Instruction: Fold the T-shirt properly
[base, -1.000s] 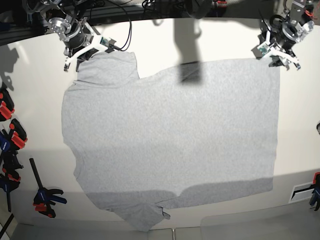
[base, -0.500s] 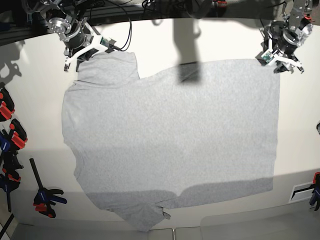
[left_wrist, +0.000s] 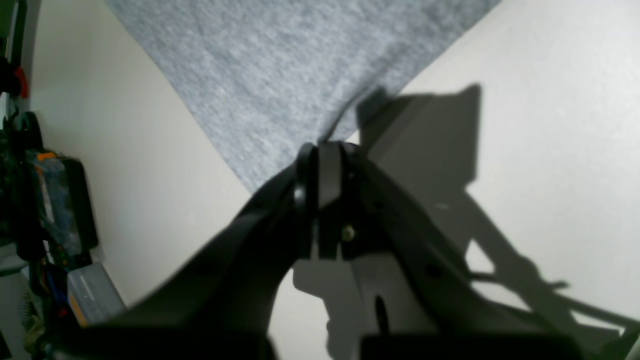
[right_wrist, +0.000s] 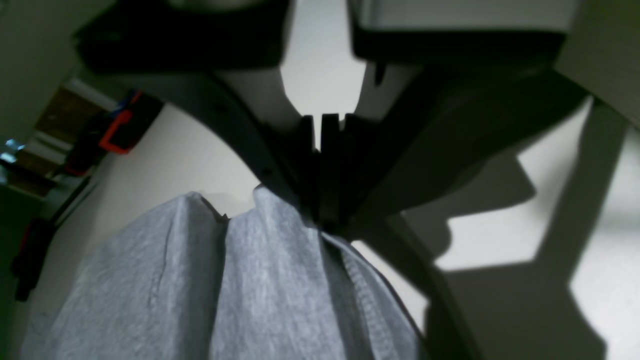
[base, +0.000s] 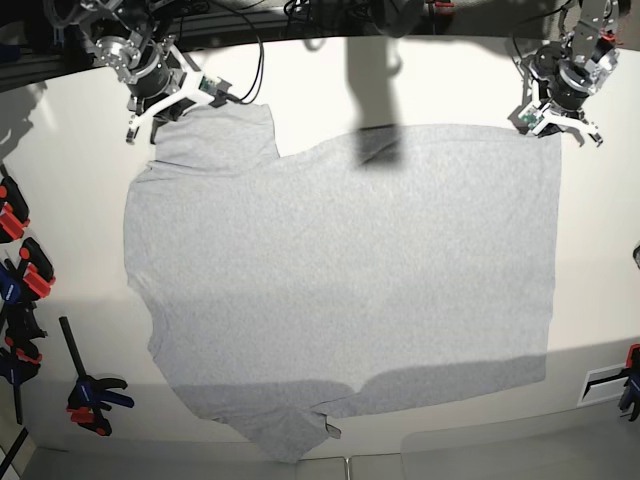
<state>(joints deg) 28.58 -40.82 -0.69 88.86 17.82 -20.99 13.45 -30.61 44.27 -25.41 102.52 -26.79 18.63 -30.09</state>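
1. The place looked like a robotics lab or workshop rather than a home.
2. A broad, plain off-white worktop (base: 600, 250) filled the base view, lit hard enough to throw sharp shadows.
3. Red-and-black bar clamps (base: 20, 270) sat along its left edge, with another clamp (base: 92, 392) lying loose nearby.
4. Black cables (base: 255, 50) ran behind the arm mounts at the far edge.

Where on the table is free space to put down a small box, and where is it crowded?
Bare table lies right of the T-shirt, and in a strip between its left edge and the clamps. The far corners are crowded: the left gripper and right gripper pinch the cloth there.
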